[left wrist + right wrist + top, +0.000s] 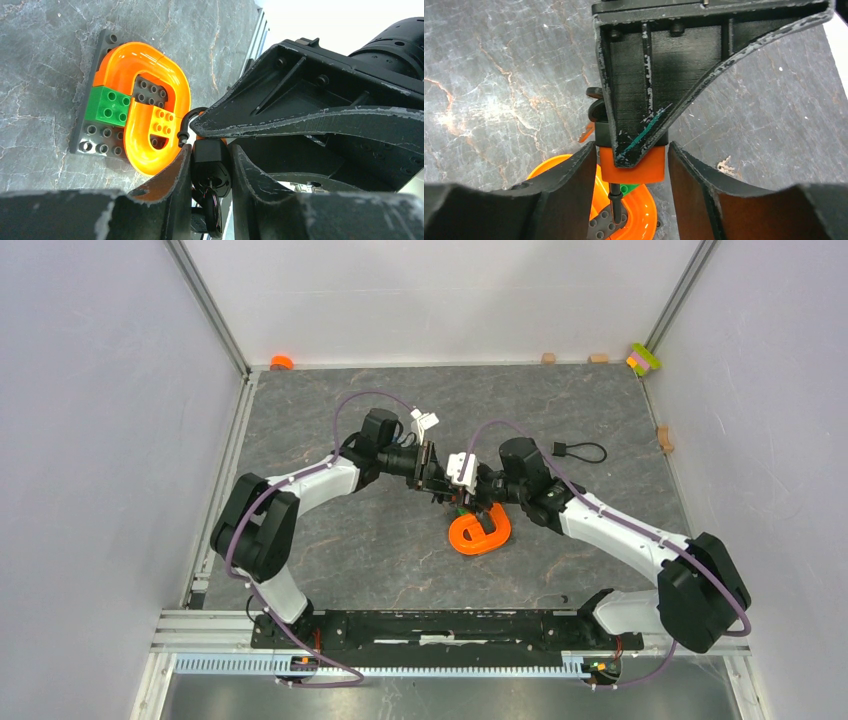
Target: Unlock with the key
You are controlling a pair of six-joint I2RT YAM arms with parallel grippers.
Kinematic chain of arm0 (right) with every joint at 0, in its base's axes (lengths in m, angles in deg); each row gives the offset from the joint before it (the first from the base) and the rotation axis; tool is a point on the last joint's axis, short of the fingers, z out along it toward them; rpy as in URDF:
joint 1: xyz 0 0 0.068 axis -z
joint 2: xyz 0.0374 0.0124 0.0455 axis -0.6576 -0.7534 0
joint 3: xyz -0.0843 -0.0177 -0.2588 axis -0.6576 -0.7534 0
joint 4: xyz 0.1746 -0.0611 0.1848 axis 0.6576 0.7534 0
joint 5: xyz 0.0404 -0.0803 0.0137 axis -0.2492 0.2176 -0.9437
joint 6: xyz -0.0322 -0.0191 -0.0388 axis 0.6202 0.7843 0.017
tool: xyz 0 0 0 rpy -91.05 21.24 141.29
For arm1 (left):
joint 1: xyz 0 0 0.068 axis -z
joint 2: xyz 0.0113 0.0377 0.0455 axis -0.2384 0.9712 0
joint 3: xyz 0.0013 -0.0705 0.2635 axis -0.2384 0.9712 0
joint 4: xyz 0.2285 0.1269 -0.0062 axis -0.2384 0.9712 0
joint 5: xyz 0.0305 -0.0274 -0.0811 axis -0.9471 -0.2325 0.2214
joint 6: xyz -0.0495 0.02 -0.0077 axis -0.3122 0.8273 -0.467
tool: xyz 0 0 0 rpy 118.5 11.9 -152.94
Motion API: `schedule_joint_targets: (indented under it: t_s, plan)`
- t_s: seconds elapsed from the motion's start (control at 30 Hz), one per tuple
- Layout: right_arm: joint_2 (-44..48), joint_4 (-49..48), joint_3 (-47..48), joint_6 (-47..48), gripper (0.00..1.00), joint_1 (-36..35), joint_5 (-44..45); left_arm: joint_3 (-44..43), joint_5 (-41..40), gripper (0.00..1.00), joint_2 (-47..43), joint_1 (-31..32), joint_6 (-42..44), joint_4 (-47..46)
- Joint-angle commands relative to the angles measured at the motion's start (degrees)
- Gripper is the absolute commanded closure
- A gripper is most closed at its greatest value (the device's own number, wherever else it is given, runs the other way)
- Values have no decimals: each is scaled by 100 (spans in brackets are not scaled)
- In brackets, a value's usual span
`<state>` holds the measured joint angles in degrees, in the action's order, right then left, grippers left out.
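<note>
- Both wrist views show the key. The padlock's black end sits between the left fingers (165, 195), just under its orange part, with small rings (212, 207) hanging below it. The blade is hidden.
- The left jaws stand narrow, both fingers against the padlock.
- The left wrist view also shows the padlock's black shackle (186, 125) curving out beside a right finger (300, 120). Beyond it on the counter lies the orange ring-shaped piece (145, 55), on a grey studded plate (90, 145) with a green brick (107, 105).
- The right wrist view shows what the left cannot: the orange padlock (631, 167) loose between the right fingers (559, 200). A left finger (649, 65) covers its near side.
- The left jaws hold the padlock above the ring-shaped piece.
- From above, the key is too small to pick out.
- The left arm (300, 485) and right arm (620, 525) reach inward and meet mid-counter (290, 410), wrists facing each other.
</note>
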<state>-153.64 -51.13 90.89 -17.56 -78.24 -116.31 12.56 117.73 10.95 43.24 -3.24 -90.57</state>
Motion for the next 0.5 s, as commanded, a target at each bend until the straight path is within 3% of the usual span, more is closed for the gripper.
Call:
schedule_joint_targets:
  t_s: [0.0,0.07,0.13,0.3,0.47]
  plan:
    - [277,-295,51,-165,29,3,248,-78,184,98,-306,-35,-10,-415]
    - [401,-203,-27,-147,22,88,240,-60,185,98,-425,-111,45,-423]
    - [548,-172,-147,-168,22,276,26,-35,177,98,-523,-203,85,-441]
    - [637,-169,-382,-271,34,844,-992,93,278,98,-722,-291,131,-600]
    - [466,-196,-425,-283,43,952,-1703,250,375,98,-831,-291,74,-889]
